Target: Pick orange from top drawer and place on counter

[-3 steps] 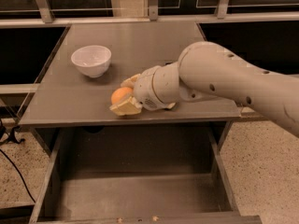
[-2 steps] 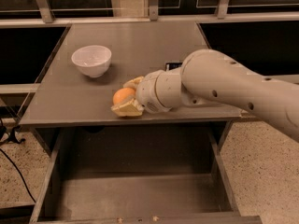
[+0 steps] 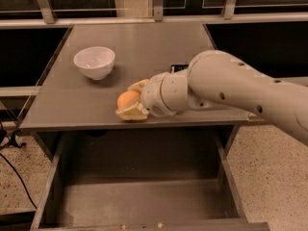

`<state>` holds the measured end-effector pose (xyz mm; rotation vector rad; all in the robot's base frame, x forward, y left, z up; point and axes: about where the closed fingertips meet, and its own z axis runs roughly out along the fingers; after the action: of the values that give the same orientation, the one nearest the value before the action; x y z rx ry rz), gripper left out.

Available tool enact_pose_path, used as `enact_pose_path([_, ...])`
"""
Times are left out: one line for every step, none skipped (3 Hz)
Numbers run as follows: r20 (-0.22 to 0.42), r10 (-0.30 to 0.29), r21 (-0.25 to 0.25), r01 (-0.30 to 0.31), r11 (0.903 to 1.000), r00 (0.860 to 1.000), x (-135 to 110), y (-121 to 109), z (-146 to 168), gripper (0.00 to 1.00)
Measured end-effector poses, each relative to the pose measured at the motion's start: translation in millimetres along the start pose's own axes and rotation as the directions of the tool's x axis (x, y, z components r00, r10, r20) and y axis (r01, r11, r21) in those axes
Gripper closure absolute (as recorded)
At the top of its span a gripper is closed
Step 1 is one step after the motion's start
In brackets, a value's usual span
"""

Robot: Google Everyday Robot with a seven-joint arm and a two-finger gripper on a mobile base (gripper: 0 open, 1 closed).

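The orange [image 3: 127, 100] sits between the two pale fingers [image 3: 133, 112] of my gripper [image 3: 132, 100], low over the front part of the grey counter [image 3: 144, 47]. I cannot tell whether it touches the counter. The gripper is opening around the orange, and my white arm [image 3: 226, 88] reaches in from the right. The top drawer [image 3: 139, 201] is pulled open below the counter, and its grey floor shows no object.
A white bowl [image 3: 94, 61] stands on the counter's left back part. A small dark object [image 3: 179, 68] lies on the counter just behind my arm. Drawer side walls [image 3: 48, 191] run along both sides. A black cable [image 3: 14, 167] lies on the speckled floor at left.
The arm's bulk has shifted slightly to the right. The orange and the gripper stay at almost the same spot over the counter's front.
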<state>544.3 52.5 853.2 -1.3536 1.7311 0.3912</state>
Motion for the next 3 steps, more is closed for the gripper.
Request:
enact_pose_path([0.001,0.006,0.002,-0.006,1.0000,1.000,1.5,0.1,0.1,0.58])
enact_pose_path([0.001,0.010,0.002,-0.010,1.0000,1.000,1.3,-0.2,-0.6,0.40])
enact_pose_path([0.000,0.015,0.000,-0.015,0.9999,1.000,7.2,0.7,3.1,0.25])
